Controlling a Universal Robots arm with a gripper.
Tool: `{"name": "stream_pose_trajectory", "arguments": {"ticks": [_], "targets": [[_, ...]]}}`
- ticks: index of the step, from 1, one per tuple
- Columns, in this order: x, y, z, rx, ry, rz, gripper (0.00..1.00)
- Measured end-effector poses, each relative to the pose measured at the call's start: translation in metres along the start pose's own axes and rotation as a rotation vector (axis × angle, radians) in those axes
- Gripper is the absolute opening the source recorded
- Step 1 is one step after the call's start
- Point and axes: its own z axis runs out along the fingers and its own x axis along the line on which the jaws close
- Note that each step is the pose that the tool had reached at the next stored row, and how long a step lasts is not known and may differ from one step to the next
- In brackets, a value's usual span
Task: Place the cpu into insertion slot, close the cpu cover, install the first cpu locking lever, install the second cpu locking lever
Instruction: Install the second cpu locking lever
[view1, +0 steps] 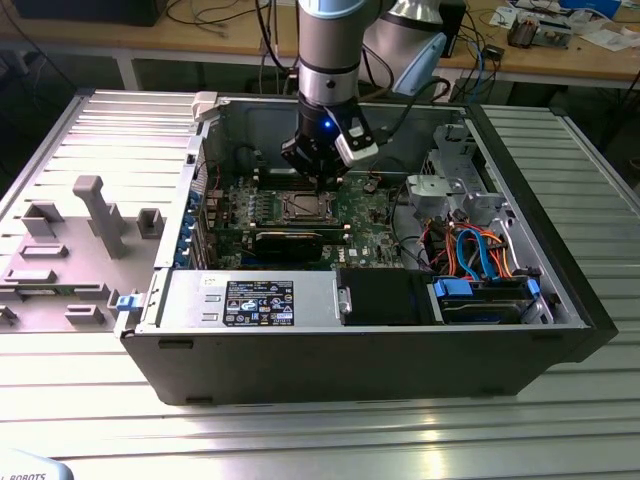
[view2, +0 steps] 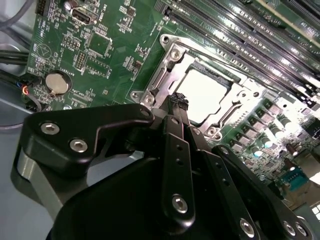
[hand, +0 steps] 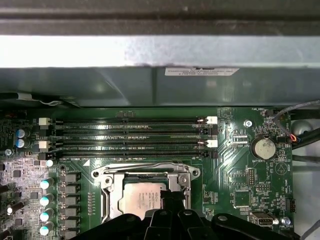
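The arm (view1: 327, 45) hung nearly straight down, wrist vertical, with a small blue light showing on it. Its gripper (view1: 318, 178) pointed downward. In the second wrist view the black fingers (view2: 179, 107) seemed drawn together at the tips, apparently holding nothing.

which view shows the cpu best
The second wrist view: the cpu sits bright in its socket under the cover, just past the pincer. The first wrist view shows it partly hidden by the pincer; the exterior view shows it small below the arm.
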Motion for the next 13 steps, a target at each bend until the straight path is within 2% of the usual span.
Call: {"name": "stream_pose_trajectory", "arguments": {"ticks": [3, 6, 9, 13], "targets": [[0.0, -0.0004, -0.0017, 0.0002, 0.0001, 0.0, 0.11], [-0.0002, -0.0001, -0.0081, 0.0002, 0.0, 0.0, 0.11], [-0.0003, -0.001, -0.0093, 0.0003, 0.0001, 0.0, 0.11], [0.0002, -0.0082, -0.0092, 0.0001, 0.0, 0.0, 0.11]]}}
